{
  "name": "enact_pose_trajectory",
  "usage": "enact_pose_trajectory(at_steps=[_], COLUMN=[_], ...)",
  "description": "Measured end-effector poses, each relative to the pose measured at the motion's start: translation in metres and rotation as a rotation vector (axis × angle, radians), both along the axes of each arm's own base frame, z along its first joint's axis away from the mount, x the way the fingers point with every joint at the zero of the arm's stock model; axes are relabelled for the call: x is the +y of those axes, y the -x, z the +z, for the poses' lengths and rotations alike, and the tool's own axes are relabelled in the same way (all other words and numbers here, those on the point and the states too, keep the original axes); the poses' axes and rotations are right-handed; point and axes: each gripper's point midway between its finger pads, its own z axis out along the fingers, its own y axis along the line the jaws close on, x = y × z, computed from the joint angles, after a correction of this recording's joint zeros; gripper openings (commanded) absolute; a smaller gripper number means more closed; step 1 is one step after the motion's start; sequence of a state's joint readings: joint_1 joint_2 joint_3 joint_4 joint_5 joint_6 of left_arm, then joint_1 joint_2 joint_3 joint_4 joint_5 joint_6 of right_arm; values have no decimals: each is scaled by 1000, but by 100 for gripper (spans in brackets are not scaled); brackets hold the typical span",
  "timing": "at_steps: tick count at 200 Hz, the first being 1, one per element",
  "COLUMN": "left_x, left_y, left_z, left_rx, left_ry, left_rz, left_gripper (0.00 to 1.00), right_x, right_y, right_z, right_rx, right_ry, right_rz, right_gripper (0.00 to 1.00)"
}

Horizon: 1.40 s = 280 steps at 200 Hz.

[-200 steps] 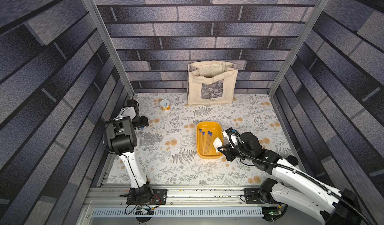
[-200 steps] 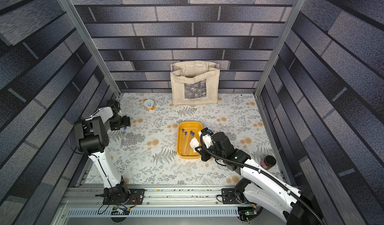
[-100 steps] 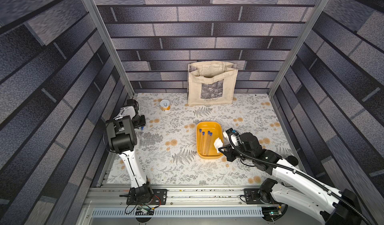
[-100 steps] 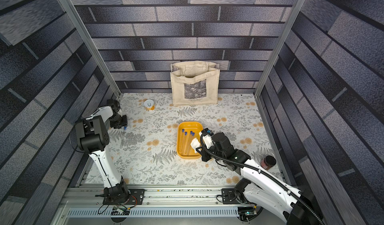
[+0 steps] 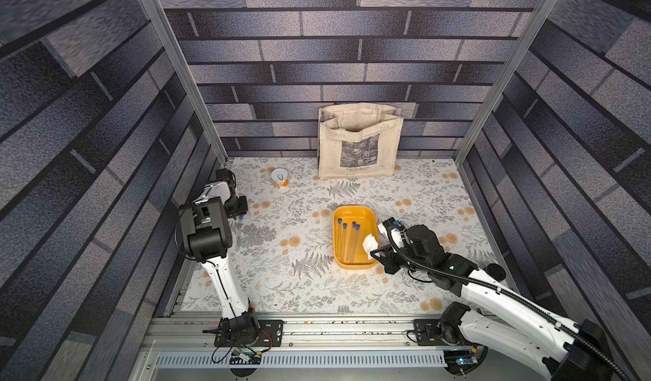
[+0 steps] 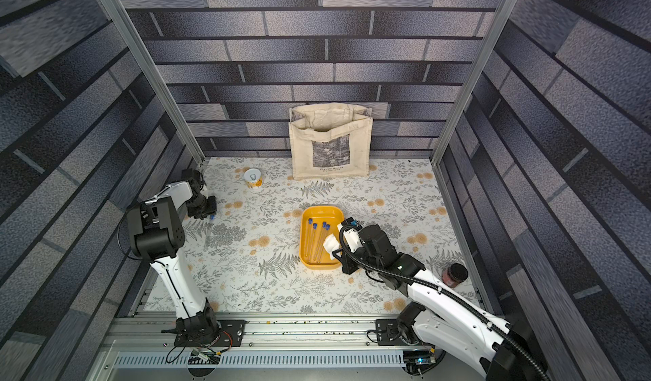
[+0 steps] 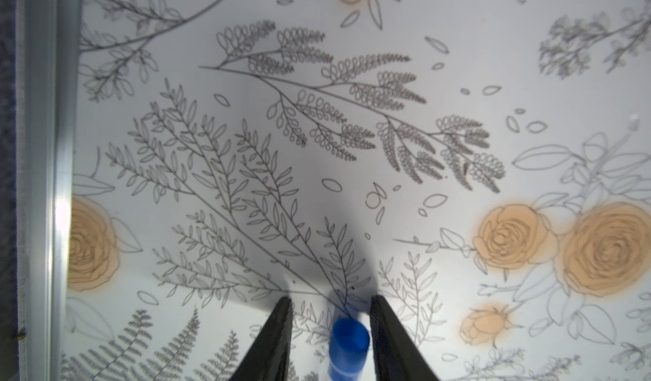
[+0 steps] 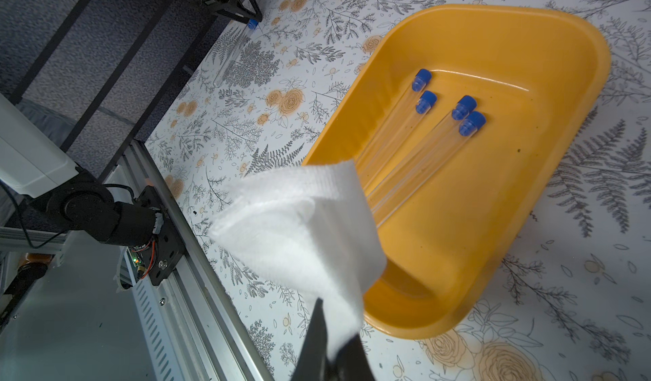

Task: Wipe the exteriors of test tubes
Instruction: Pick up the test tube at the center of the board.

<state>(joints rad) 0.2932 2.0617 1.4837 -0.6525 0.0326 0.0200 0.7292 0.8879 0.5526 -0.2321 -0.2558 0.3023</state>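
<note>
One test tube (image 8: 232, 55) lies on the floral mat at the left, its blue cap (image 7: 348, 344) between the fingers of my left gripper (image 7: 331, 300). The cap rests against one finger and a gap shows at the other, so the jaws are open. Both top views show this gripper (image 5: 240, 213) (image 6: 210, 213) pointing down at the cap. Several more test tubes (image 8: 415, 150) (image 5: 350, 241) lie side by side in the yellow tray (image 5: 366, 217). My right gripper (image 8: 331, 361) is shut on a folded white cloth (image 8: 299, 227) (image 5: 370, 245), held over the tray's near right rim.
A cream tote bag (image 5: 359, 143) leans on the back wall, with a small tin can (image 5: 280, 178) to its left. A dark jar (image 6: 455, 274) stands at the right edge. A metal rail (image 7: 53, 185) borders the mat close to my left gripper.
My left gripper's jaws have narrowed around the blue cap of the tube on the mat. The right arm and the cloth have stayed where they were.
</note>
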Motion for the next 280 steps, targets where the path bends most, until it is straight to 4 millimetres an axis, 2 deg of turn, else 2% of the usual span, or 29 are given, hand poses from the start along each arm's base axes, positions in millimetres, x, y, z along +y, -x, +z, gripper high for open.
enact_pose_trajectory(at_steps=[51,122,145,195,214,242,262,280], left_x=[-3,-4,-4,-12,-25,-60,-91,-123], left_y=[7,11,12,13,15,19,16,12], left_z=[0,-1,-1,0,1,10,29,54], left_rx=[9,24,29,38,44,52,16,-44], left_ry=[5,2,2,9,28,70,95,125], left_rz=[0,-2,-2,-15,-34,-86,-139,-194], left_gripper=[41,27,19,15,15,15,15,16], right_x=[-2,-4,-4,-4,-5,-6,-7,-7], right_y=[2,4,5,5,4,2,0,-5], right_z=[-6,0,-2,-4,-5,-6,-7,-8], right_rx=[10,-14,-9,-10,-20,-44,-64,-79], right_ry=[8,-8,-5,4,10,28,47,77], right_rz=[0,2,2,7,10,12,19,20], right_gripper=[0,0,0,0,0,0,0,0])
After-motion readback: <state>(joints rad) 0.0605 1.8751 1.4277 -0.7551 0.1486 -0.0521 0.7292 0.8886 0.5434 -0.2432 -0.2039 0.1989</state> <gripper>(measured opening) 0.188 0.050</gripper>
